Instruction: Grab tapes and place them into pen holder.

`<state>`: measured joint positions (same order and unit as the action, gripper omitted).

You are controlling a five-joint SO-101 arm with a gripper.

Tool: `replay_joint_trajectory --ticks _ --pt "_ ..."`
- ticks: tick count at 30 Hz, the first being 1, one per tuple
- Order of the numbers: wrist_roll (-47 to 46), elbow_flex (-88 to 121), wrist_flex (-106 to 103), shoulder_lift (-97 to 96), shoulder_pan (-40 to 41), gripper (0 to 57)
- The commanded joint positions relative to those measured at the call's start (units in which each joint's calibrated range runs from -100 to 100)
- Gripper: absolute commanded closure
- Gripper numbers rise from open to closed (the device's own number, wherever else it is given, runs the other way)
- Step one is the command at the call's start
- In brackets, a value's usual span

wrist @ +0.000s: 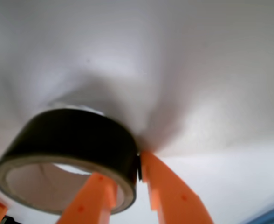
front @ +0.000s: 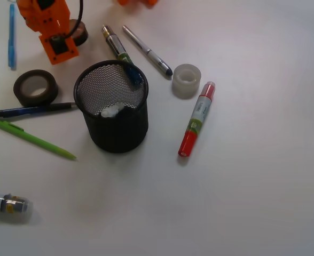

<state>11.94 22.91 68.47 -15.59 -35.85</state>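
Note:
My orange gripper [front: 70, 40] is at the top left, beside a small dark tape roll [front: 80, 31]. In the wrist view one finger [wrist: 94, 196] is inside the dark tape roll [wrist: 67, 135] and the other finger [wrist: 172, 191] presses its outer wall, so the gripper [wrist: 123, 170] is shut on the wall. A larger dark tape roll [front: 36, 88] lies left of the black mesh pen holder [front: 117, 130]. A translucent whitish tape roll [front: 186, 80] sits to the holder's right. Something white lies at the holder's bottom.
Pens surround the holder: a silver pen [front: 146, 50], a green-banded marker [front: 115, 47], a red marker [front: 197, 120], a dark blue pen [front: 31, 110], a green pen [front: 31, 138], a light blue pen [front: 11, 34]. A clear tube [front: 7, 204] lies bottom left.

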Motion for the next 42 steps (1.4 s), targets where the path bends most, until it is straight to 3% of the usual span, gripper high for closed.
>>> replay_joint_trajectory --ticks 1,8,18,25,42 --pt "-1.32 -3.71 0.91 -0.09 0.45 57.2" --pt "-4.0 -23.0 13.16 7.82 4.04 57.2" --pt "-4.3 -48.73 11.76 19.54 21.23 57.2" --pt "-4.1 -48.09 -8.71 14.87 31.55 57.2" --pt "0.88 -36.95 -5.82 9.77 33.42 57.2"
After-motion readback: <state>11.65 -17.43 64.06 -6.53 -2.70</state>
